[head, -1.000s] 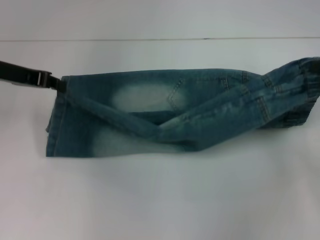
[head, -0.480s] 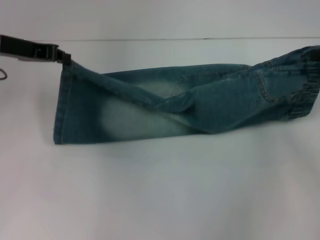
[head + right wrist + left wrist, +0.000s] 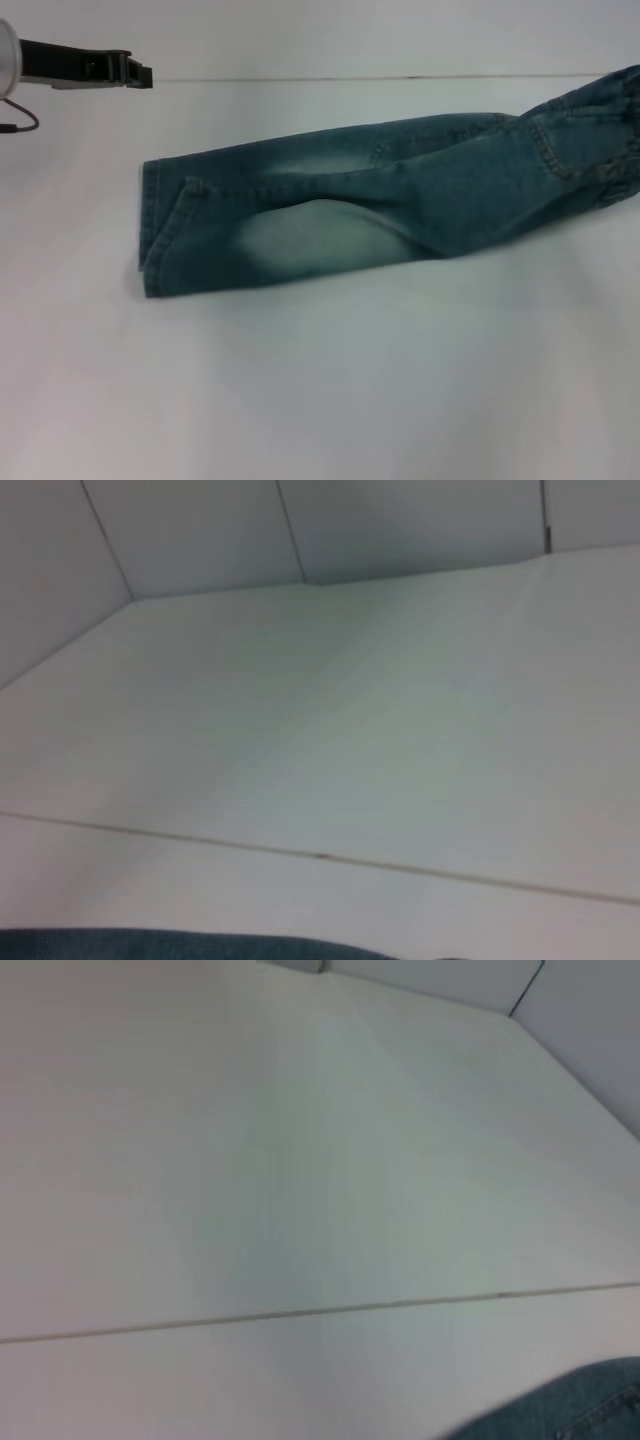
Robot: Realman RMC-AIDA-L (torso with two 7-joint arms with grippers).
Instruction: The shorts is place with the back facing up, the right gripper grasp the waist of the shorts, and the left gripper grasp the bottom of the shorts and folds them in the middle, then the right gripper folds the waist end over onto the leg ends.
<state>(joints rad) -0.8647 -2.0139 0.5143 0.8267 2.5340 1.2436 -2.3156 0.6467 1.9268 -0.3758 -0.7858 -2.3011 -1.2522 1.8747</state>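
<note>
The shorts [image 3: 400, 200] lie folded lengthwise into a long blue denim strip across the white table [image 3: 320, 390]. The bottom of the shorts, its leg ends [image 3: 150, 230], rests flat at the left. My left gripper [image 3: 143, 73] hovers above and behind those hems, apart from the cloth, nearly shut and holding nothing. The ruched waist [image 3: 615, 125] reaches the right edge of the head view and looks raised off the table. My right gripper is out of view. A strip of denim [image 3: 200, 945] shows in the right wrist view, and a corner of denim [image 3: 585, 1405] shows in the left wrist view.
A thin seam [image 3: 400, 77] runs across the back of the table. Grey wall panels [image 3: 200, 530] stand behind it. A thin cable [image 3: 20, 125] loops below the left wrist.
The left gripper has let go of the leg hem and moved up and away. The hem has dropped flat onto the table, and the shorts have shifted to the right.
</note>
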